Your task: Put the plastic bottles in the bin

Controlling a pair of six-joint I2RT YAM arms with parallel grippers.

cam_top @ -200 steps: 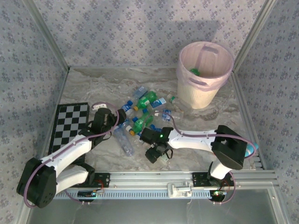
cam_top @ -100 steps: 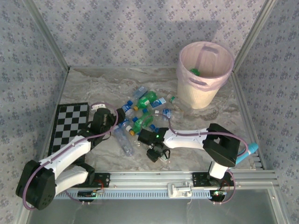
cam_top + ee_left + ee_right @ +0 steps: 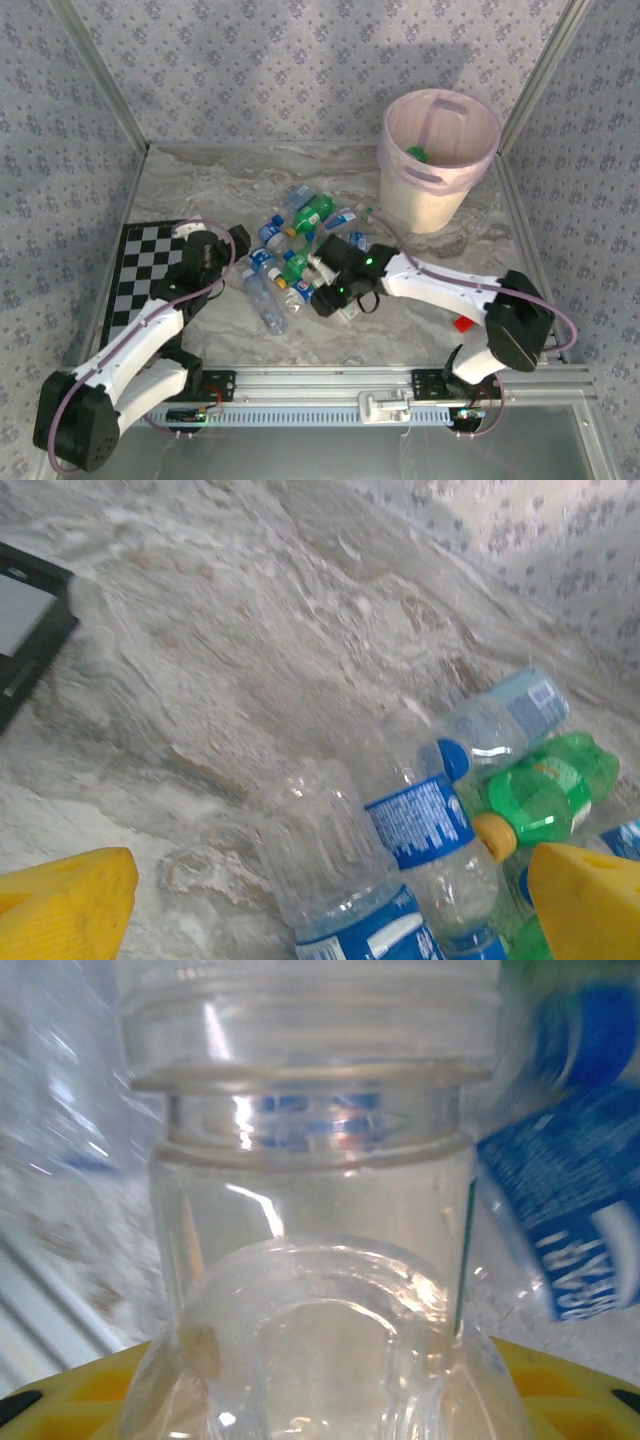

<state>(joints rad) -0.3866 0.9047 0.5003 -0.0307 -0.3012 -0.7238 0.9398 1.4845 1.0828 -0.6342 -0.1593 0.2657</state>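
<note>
From above: pink bin upright at the far right of the table, one green bottle inside, half hidden by the rim. Loose bottles heaped mid-table, reaching close to the bin, overlapping and hard to count; blue labels, writing too small to read. Left gripper at the heap's left edge, beside the board. Right gripper at the heap's near side, jaws masked by its own dark body. Red block near the right arm.

Left wrist: left gripper spread wide over lying bottles, yellow fingertips cut off at both lower corners. Blue-labelled bottle with white print, blurred beyond reading. Orange-capped bottle, green, touching it. Board corner cut off at the left edge.

Right wrist: right gripper clamped on a clear bottle, too close, cut off by the top and bottom edges. Yellow fingers barely peeking at the bottom corners. Behind, a blue label, white letters "ARI" legible, the rest cut off.
</note>
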